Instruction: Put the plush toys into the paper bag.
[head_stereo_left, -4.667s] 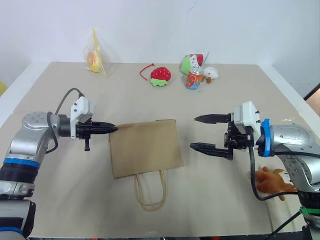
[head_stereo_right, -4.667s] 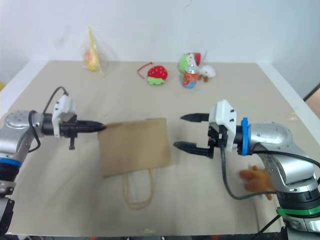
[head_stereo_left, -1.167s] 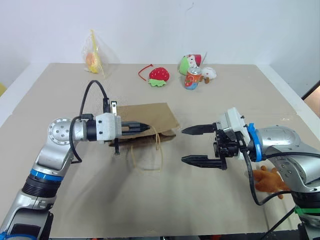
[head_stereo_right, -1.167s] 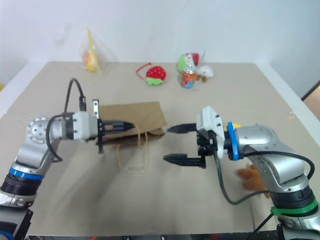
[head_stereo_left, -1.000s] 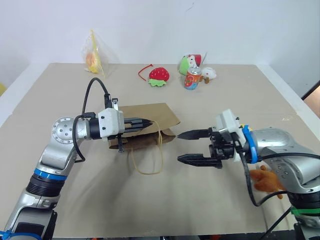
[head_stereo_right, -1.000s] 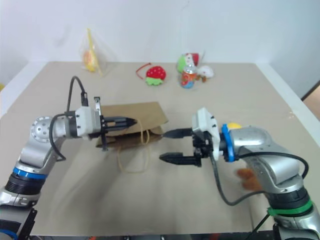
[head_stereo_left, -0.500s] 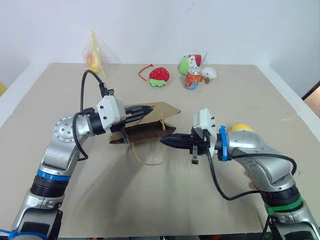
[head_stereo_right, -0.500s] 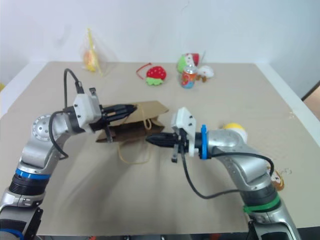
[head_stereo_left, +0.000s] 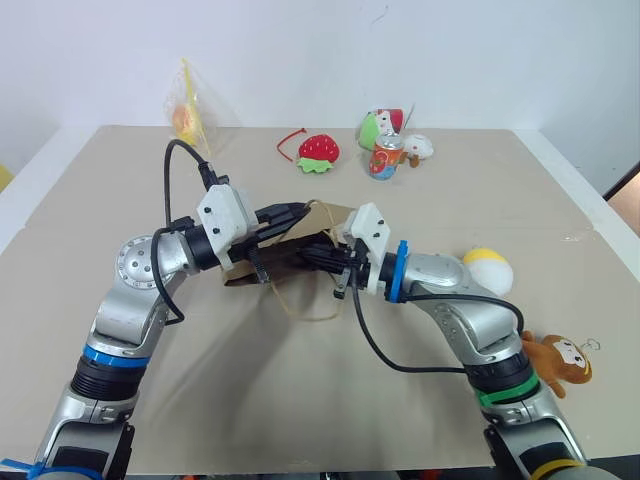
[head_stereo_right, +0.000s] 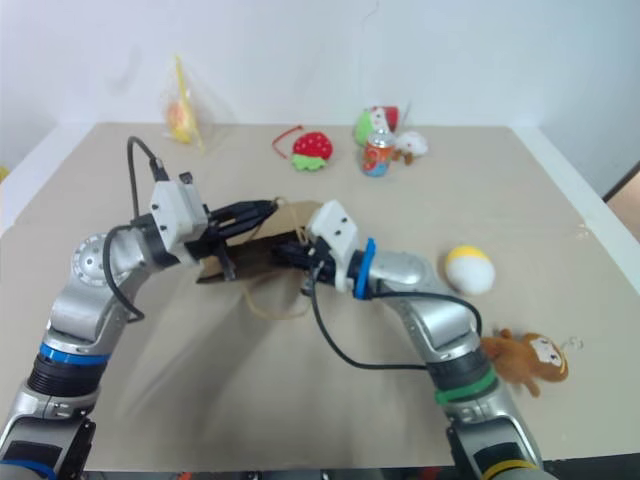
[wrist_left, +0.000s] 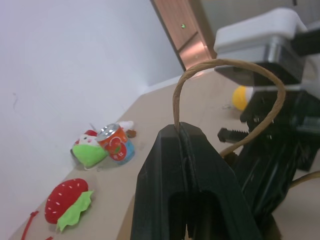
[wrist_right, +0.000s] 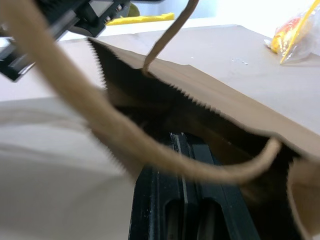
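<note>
The left gripper (head_stereo_left: 295, 212) is pinching 1 cord handle (wrist_left: 226, 70) of the paper bag (head_stereo_left: 285, 262) at table centre, while the right gripper (wrist_right: 184, 150), fingers together, is poking into its mouth. The thin paper risks tearing. Both toys, the monkey (head_stereo_left: 556, 358) and the egg (head_stereo_left: 487, 270), are lying outside, near right.

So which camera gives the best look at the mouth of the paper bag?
The right wrist view: the paper bag shows its serrated open rim and dark inside, with the right gripper pushed in. Both eye views show the bag side-on between the arms. The left wrist view shows mainly one cord handle.
</note>
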